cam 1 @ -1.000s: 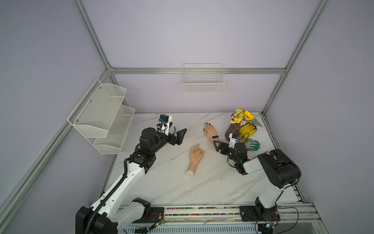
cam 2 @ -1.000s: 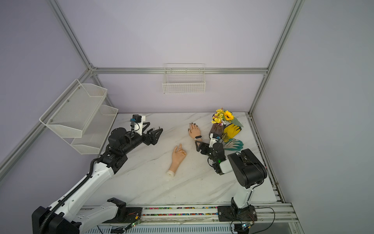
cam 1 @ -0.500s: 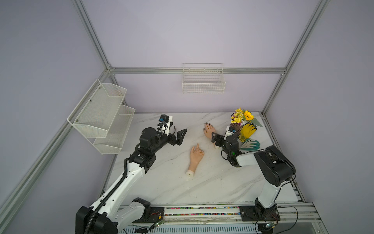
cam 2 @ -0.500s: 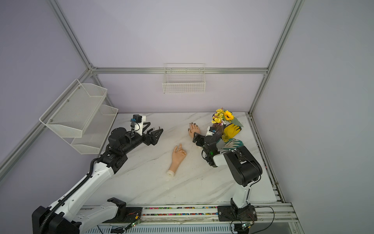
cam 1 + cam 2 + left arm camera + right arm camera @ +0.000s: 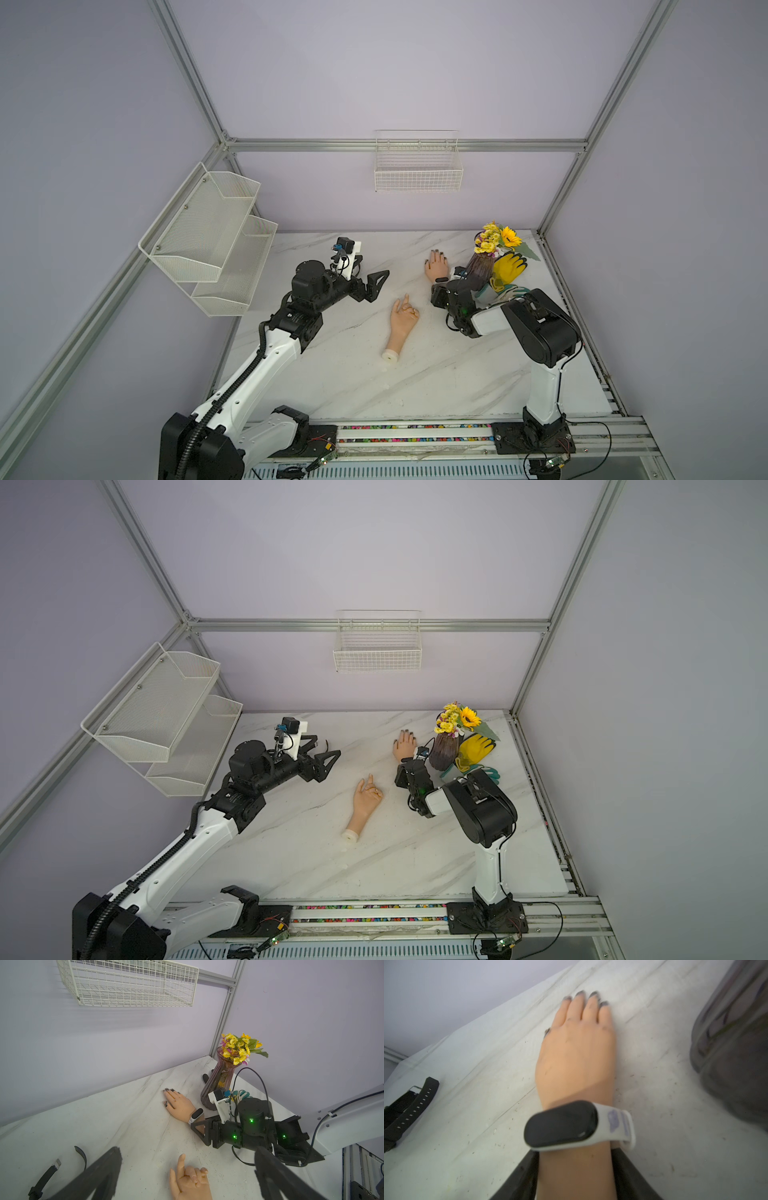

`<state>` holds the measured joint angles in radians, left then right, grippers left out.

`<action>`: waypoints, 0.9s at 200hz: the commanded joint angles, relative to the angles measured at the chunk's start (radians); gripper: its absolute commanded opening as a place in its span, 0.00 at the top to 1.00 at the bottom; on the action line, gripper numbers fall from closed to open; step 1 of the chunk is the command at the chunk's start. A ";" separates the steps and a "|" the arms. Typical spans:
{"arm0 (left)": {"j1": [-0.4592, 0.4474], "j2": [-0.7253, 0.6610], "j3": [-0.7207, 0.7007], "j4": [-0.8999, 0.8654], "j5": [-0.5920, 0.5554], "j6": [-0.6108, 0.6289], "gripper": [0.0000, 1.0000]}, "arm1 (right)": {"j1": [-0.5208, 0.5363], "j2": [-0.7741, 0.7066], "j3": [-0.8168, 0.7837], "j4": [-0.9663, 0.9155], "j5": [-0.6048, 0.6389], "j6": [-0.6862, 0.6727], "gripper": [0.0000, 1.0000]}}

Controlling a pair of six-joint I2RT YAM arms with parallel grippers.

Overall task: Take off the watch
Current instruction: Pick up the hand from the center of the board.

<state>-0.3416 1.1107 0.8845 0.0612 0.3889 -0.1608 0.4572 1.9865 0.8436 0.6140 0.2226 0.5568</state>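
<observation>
In the right wrist view my right gripper clamps the forearm of the dummy hand at bottom centre, just behind the watch on its wrist. My left gripper gapes wide.

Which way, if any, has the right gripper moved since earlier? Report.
Yes: right gripper shifted away from the purple glass vase, toward the watch-wearing mannequin hand.

Both top views looked steeply down from high at the cell's front edge, far off, covering the whole table. The left wrist camera sat low at mid-distance, facing the vase and right arm. The right wrist camera hung very close over the mannequin hand and watch, which all views shared.
</observation>
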 commanded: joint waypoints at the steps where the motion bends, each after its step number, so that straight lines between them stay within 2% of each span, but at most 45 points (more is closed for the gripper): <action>1: 0.002 -0.008 0.048 0.003 -0.022 0.011 0.00 | 0.013 0.020 -0.005 -0.151 0.054 -0.003 0.53; 27: 0.013 -0.012 0.044 0.012 -0.035 -0.008 0.00 | 0.022 -0.036 -0.041 -0.126 0.028 -0.003 0.63; 42: 0.016 -0.005 0.045 0.013 -0.034 -0.020 0.00 | 0.022 -0.097 -0.083 -0.097 -0.018 0.004 0.72; 63: 0.028 0.005 0.066 -0.020 -0.056 -0.034 0.00 | 0.022 -0.225 -0.159 -0.045 -0.081 0.011 0.84; 96: 0.038 0.024 0.092 -0.056 -0.077 -0.047 0.00 | 0.022 -0.448 -0.276 -0.012 -0.176 0.011 0.96; 121: 0.020 0.059 0.093 -0.030 -0.047 -0.185 0.00 | 0.023 -0.636 -0.362 -0.013 -0.264 0.015 1.00; 136: 0.016 0.079 0.067 0.002 -0.037 -0.367 0.00 | 0.022 -0.742 -0.402 -0.020 -0.335 0.026 1.00; 150: -0.001 0.088 -0.003 0.094 -0.079 -0.554 0.00 | 0.025 -0.859 -0.435 -0.013 -0.420 0.042 1.00; 180: -0.064 0.104 -0.036 0.145 -0.132 -0.793 0.00 | 0.032 -0.994 -0.480 0.001 -0.605 0.079 1.00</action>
<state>-0.3580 1.2106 0.8543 0.1024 0.3016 -0.6632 0.4767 1.0725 0.3897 0.5457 -0.1829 0.5991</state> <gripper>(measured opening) 0.999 0.500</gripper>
